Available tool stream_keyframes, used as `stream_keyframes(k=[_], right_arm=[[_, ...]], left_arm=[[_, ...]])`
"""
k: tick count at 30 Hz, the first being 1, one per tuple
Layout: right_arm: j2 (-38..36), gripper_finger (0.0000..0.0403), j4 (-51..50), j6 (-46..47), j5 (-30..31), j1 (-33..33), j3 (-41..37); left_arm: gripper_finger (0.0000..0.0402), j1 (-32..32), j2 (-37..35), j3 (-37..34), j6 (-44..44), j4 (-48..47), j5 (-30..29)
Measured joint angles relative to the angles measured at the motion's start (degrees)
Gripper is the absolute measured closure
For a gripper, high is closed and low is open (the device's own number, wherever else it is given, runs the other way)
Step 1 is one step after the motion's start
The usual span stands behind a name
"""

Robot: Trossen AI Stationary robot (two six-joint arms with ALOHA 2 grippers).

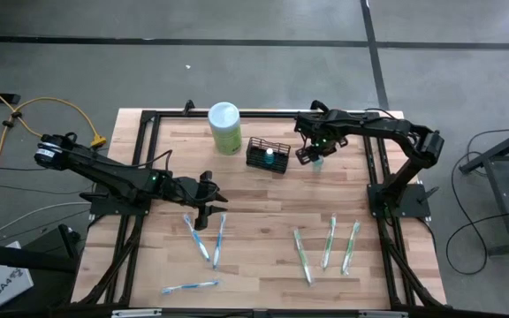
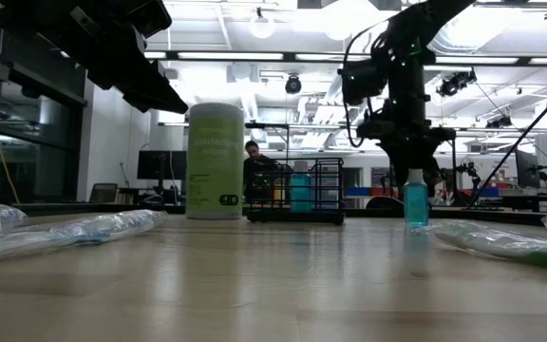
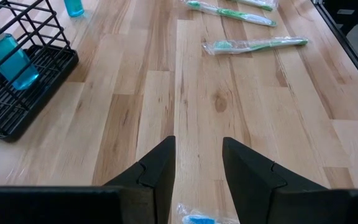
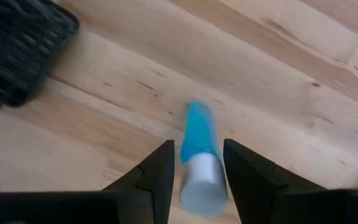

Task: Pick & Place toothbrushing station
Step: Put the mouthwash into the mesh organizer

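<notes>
Counting: one toothbrushing station point(image 1: 268, 155), one pale green canister point(image 1: 224, 127), two small blue bottles, six wrapped toothbrushes on the wooden table point(image 1: 263, 265).
Toothbrushes: three blue ones on the left side point(image 1: 203, 238), three green ones on the right side point(image 1: 328, 243), all lying flat.
Bottles: one blue bottle point(image 2: 299, 190) stands inside the station; the second bottle point(image 4: 199, 155), blue with a white cap, stands upright on the table just beside the station's right side.
Station: black wire basket at the table's far middle, just right of the canister, upright on the wood.
Right gripper point(image 4: 197, 168): hangs directly over the second bottle, just right of the station and not touching it. Fingers sit either side of the white cap with a narrow gap; cannot tell if they touch it.
Left gripper point(image 3: 197, 165): near the table's left middle, well apart from the station, above the blue toothbrushes. Fingers parted narrowly, nothing between them.
High view only: full count and layout of toothbrushes.
Low view only: second bottle's base rests on the table; a person shows in the room behind the station.
Left wrist view only: station's mesh floor with the bottle inside point(image 3: 10, 59).
Right wrist view only: cap sits between the fingers point(image 4: 160, 174).
</notes>
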Motion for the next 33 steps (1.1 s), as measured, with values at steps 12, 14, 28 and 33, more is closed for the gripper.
stream_keyframes(k=[12,14,28,33], right_arm=[[0.00,0.0272,-0.94,0.09,1.45,0.00,-0.04],[0.00,0.0272,-0.96,0.12,1.45,0.00,-0.04],[0.00,0.0272,-0.98,-1.28,1.26,0.00,-0.07],[0.00,0.0272,-0.98,-2.14,1.23,0.00,-0.11]], left_arm=[[0.0274,0.00,0.00,0.00,0.00,0.00,0.00],[0.0274,0.01,0.00,0.00,-0.01,0.00,0.00],[0.0274,0.00,0.00,0.00,0.00,-0.02,0.00],[0.0274,0.02,0.00,0.00,-0.02,-0.02,0.00]])
